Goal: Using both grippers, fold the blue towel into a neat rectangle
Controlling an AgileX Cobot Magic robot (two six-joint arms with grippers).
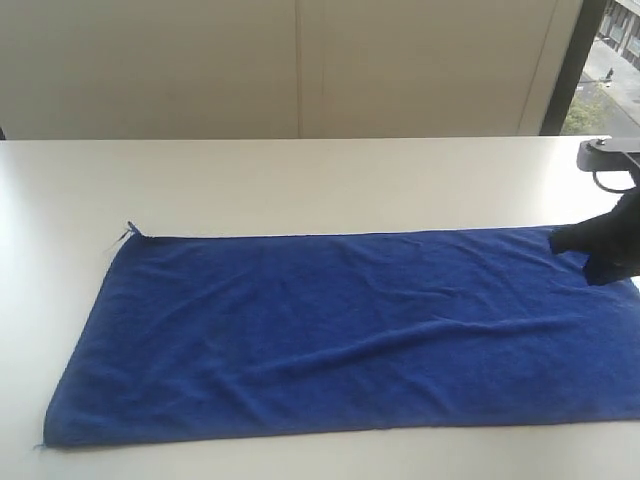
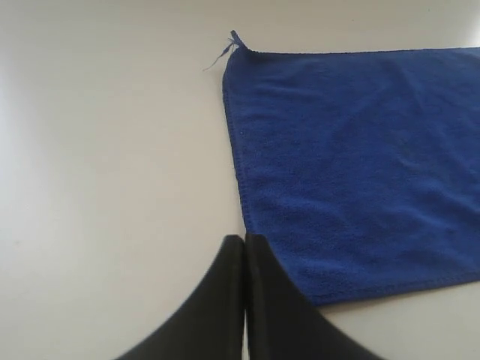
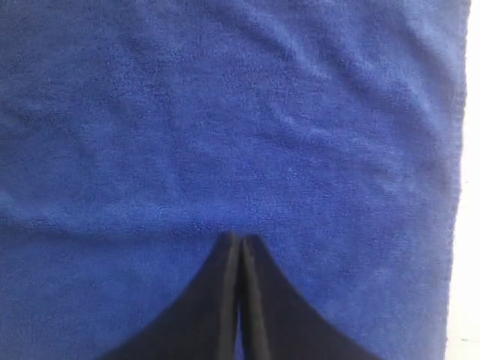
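Blue towel (image 1: 330,330) flat on white table (image 1: 300,180), right end cut off at frame edge. Left gripper (image 2: 244,240) seen only by wrist camera: clenched, empty, by towel's near left corner. Right gripper (image 3: 240,238) clenched, empty, over cloth; blurred dark shape in exterior view.

White table (image 1: 300,180), pale wall (image 1: 150,60), window (image 1: 612,60)

A plain white desk (image 1: 300,180) carried the blue towel (image 1: 340,330), spread flat from left to right, lightly wrinkled, a loose thread at its far-left corner.
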